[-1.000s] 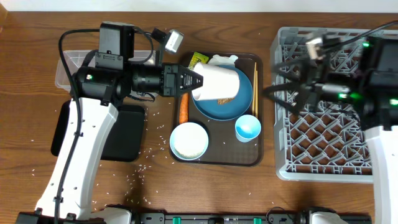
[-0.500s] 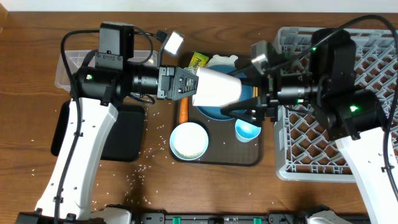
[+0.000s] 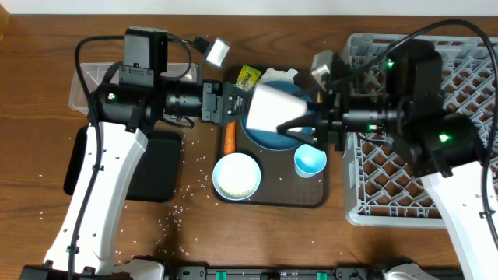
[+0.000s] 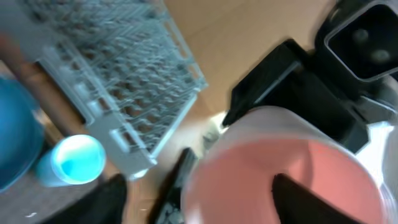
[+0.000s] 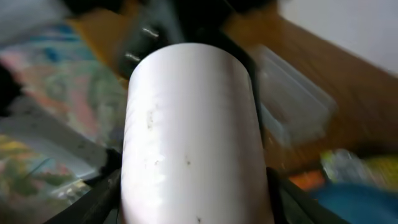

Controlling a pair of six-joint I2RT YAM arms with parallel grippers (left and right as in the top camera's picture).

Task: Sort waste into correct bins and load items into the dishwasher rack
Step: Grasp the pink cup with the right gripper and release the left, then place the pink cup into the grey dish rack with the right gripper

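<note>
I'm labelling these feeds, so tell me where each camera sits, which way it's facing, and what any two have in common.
Overhead: above the table, looking straight down; shows both arms, left pincer, right pincer.
Left wrist: faces into the white cup's pink inside, grey rack beyond; own dark fingers low.
Right wrist: faces the cup's outer wall; own fingers at bottom corners.
Shared: all three show the cup.

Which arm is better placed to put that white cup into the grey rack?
Right. The right gripper straddles the cup, and the rack lies beside that arm; the left gripper is farther from it.
</note>
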